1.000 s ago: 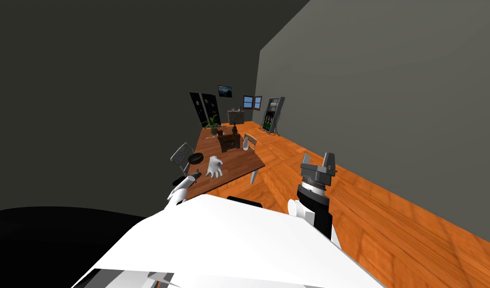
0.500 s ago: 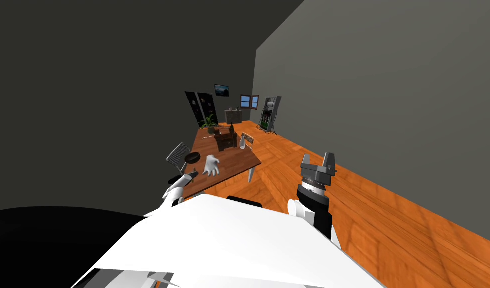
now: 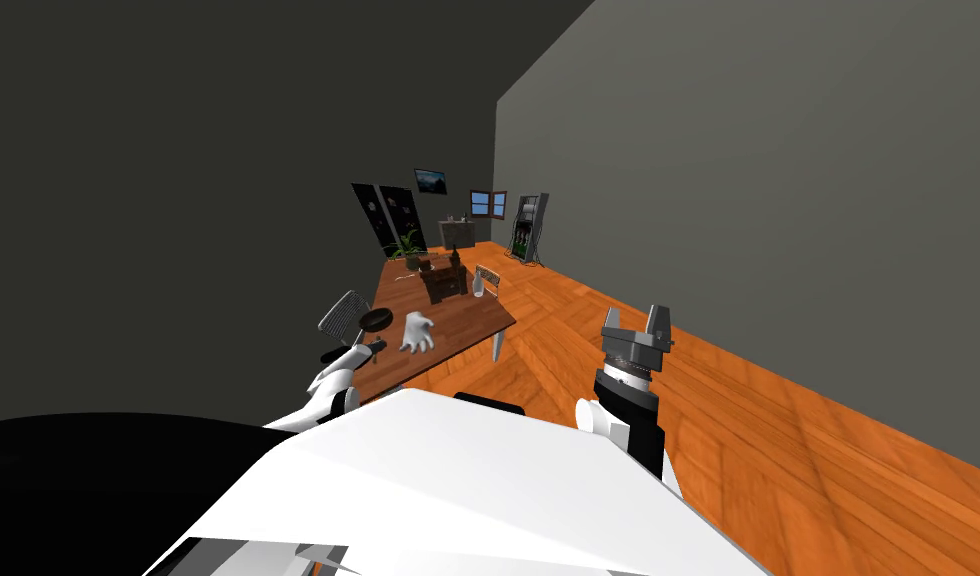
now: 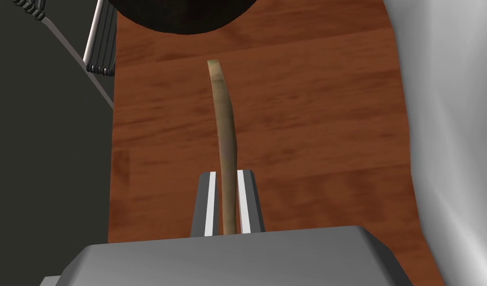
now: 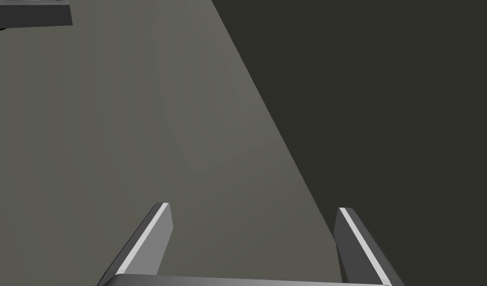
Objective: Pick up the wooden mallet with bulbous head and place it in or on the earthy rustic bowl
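You're in a home's dining room: the brown wooden table [image 3: 463, 315] under your left gripper [image 4: 231, 175] stands on an orange plank floor [image 3: 678, 400], with a grey mesh-backed chair [image 3: 343, 312] just beside that gripper. Farther beyond it a green potted plant [image 3: 408, 245] sits on the table. Well past that, a dark cabinet [image 3: 456, 233], a framed picture [image 3: 430, 180] and a small brown-framed window [image 3: 488, 204] line the plain grey walls [image 3: 728, 150].

You see on the desk [image 3: 468, 316]: a white glove [image 3: 416, 332] near the front, a dark wooden box [image 3: 444, 284] farther back, a white bottle [image 3: 478, 286] just beside it, a potted plant [image 3: 410, 246] beyond.
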Controlling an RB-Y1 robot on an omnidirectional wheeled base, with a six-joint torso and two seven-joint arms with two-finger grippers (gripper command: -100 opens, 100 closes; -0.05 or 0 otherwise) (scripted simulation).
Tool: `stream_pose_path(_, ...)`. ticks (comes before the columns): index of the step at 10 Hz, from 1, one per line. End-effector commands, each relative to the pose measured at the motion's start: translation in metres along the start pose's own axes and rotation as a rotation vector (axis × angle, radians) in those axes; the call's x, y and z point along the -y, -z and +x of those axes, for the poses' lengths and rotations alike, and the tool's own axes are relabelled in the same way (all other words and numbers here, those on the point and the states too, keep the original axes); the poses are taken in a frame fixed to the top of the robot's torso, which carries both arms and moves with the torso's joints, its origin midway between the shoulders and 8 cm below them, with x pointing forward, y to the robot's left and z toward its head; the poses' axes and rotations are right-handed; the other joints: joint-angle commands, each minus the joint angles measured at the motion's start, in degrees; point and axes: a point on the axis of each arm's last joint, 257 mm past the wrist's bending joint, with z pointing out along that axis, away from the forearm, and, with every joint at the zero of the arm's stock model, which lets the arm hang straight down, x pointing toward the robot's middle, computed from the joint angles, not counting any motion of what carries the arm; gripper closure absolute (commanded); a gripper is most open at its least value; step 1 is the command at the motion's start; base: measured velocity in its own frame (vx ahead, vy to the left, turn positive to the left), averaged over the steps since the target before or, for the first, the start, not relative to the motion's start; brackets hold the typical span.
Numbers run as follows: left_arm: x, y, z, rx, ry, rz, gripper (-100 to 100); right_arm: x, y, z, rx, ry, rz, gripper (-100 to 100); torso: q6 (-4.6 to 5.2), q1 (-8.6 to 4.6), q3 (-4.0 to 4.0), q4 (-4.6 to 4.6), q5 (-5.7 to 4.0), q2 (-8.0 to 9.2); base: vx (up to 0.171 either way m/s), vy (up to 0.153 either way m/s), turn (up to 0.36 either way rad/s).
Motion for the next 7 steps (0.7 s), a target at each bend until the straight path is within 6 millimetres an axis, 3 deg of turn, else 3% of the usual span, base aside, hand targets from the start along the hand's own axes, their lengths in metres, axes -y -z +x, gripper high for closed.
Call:
stream_pose_path(1, 0.013, 0.000, 0.010, 0.006, 0.016, 0.016, 100, 0.000, 0.000, 0.000, 0.000, 0.000, 0.000, 0, 0.00, 0.00, 0.00, 0.00, 0.00, 0.00, -0.027, 0.032, -0.167)
stream_pose_path(7, 0.063, 0.003, 0.037, 0.025, 0.067, 0.077, 100, 0.000, 0.000, 0.000, 0.000, 0.000, 0.000, 0, 0.00, -0.03, -0.02, 0.00, 0.02, -0.03, -0.031, 0.029, -0.150)
